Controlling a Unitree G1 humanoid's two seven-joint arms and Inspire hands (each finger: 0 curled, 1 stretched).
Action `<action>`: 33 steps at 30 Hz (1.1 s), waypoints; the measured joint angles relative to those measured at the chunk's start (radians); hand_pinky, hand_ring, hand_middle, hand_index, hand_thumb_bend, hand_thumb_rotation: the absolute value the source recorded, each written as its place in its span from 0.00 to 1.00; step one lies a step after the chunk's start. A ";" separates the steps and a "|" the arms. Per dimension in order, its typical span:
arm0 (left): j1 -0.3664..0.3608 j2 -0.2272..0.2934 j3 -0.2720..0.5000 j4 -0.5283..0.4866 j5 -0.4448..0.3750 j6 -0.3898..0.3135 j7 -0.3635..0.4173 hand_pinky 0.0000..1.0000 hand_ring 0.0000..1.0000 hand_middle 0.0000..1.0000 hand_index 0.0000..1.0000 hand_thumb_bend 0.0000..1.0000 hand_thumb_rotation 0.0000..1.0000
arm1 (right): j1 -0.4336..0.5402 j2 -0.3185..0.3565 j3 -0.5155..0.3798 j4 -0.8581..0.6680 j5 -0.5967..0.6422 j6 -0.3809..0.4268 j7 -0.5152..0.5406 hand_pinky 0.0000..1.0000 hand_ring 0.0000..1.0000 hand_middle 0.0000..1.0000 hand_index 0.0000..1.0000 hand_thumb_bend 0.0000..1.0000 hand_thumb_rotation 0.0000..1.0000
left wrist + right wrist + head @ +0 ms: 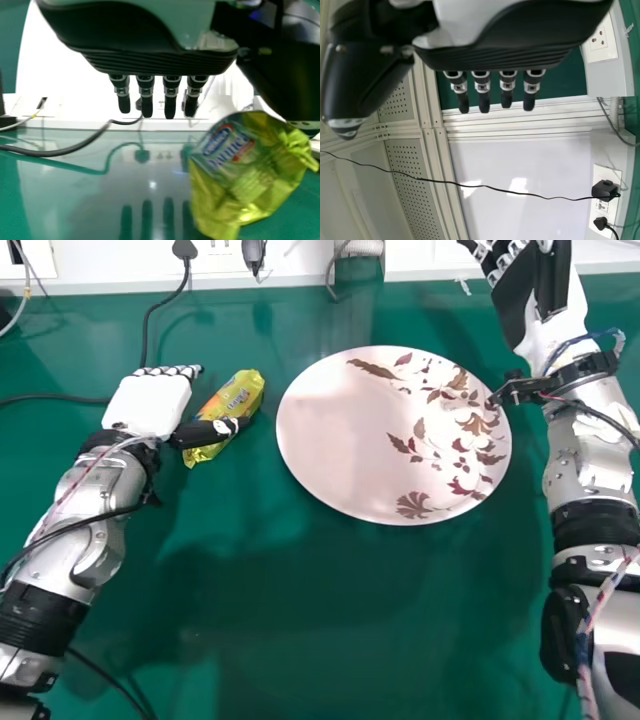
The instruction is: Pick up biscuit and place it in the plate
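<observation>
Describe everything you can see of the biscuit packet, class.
The packet is a shiny yellow wrapper, apparently thin foil or plastic, crumpled, with a blue, white and red label. No tear shows, and the biscuit is hidden inside. It lies slantwise on the green table, between the left hand and the plate, its farther end angled towards the plate's side. The hand's thumb crosses over its nearer part; whether they touch, I cannot tell.

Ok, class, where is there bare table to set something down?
The widest bare stretch of table lies on the near side of the plate, between left arm and right arm. A narrow strip separates plate and biscuit packet. Crowded: left hand with its thumb across the packet; right arm close beside the plate.
</observation>
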 measured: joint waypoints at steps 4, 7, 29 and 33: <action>-0.003 0.000 -0.008 0.003 0.008 0.004 -0.001 1.00 1.00 1.00 1.00 1.00 0.85 | 0.001 0.001 -0.001 -0.015 0.001 0.006 -0.004 0.94 1.00 1.00 1.00 1.00 0.54; -0.007 0.000 -0.017 0.005 0.009 0.005 -0.001 1.00 1.00 1.00 1.00 1.00 0.86 | 0.001 0.004 -0.001 -0.026 0.003 0.010 -0.007 0.94 1.00 1.00 1.00 1.00 0.53; -0.056 0.001 -0.062 0.093 0.025 -0.001 -0.053 1.00 1.00 1.00 1.00 1.00 0.81 | 0.006 0.005 -0.006 -0.055 0.031 0.039 0.001 0.96 1.00 1.00 1.00 1.00 0.52; -0.069 0.004 -0.062 0.113 0.025 -0.008 -0.054 1.00 1.00 1.00 1.00 1.00 0.81 | 0.007 0.005 -0.007 -0.057 0.032 0.041 0.001 0.94 1.00 1.00 0.99 1.00 0.51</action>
